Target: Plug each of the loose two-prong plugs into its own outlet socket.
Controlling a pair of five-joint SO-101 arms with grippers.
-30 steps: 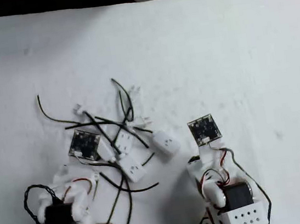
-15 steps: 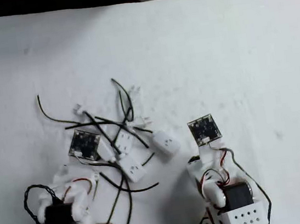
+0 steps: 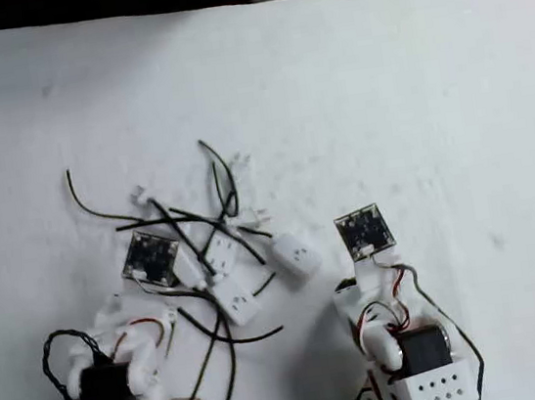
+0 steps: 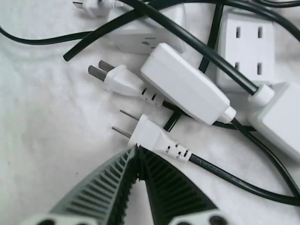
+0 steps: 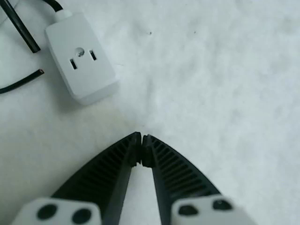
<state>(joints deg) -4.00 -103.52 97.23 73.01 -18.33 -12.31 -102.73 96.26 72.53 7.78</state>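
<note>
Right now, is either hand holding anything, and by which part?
Nothing held: left hand shut, tips beside a two-prong plug, not around it; right hand shut over bare table.

Tangled black cables partly hide one outlet socket, while the picture's edge cuts off a second outlet socket.
</note>
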